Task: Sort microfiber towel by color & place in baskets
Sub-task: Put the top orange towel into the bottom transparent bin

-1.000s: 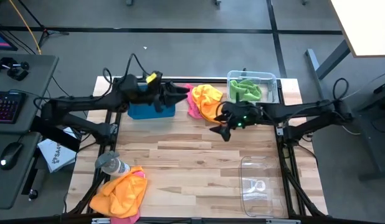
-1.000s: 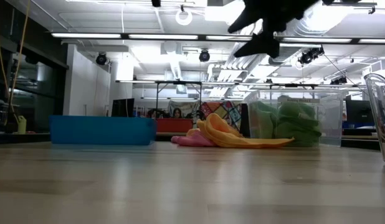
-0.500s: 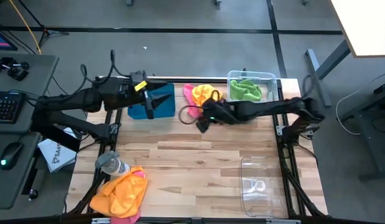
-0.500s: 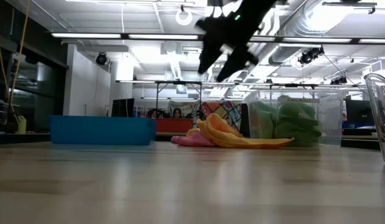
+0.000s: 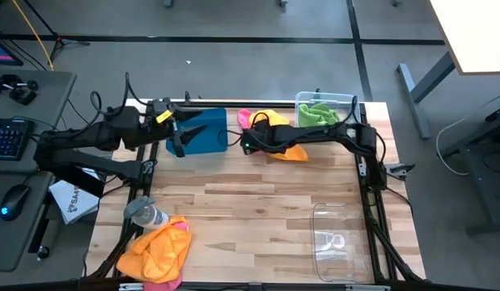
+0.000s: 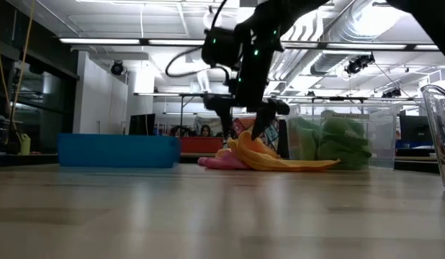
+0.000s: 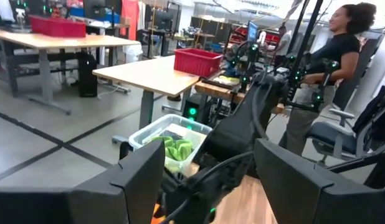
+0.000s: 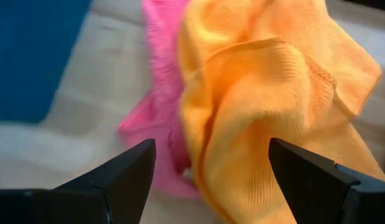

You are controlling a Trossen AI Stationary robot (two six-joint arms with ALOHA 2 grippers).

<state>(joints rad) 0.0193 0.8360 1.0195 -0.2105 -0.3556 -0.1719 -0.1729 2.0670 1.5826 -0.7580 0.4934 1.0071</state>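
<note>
3 bins (image 5: 328, 101), 5 towels (image 5: 163, 249).

A dark gripper (image 6: 245, 121) hangs from twelve o'clock with its fingers spread, tips just above an orange towel (image 6: 276, 159) at the table's middle. A pink towel (image 6: 217, 162) lies touching it toward nine o'clock. Farther that way sits a blue tray (image 6: 118, 151). Toward three o'clock, a clear bin (image 6: 384, 137) holds green towels (image 6: 338, 142). Another clear bin's edge (image 6: 440, 129) shows at far three o'clock.

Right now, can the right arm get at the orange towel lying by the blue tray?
Probably yes. The right tool hangs open just above the orange towel, which lies on top of the pink towel with nothing covering it.
</note>
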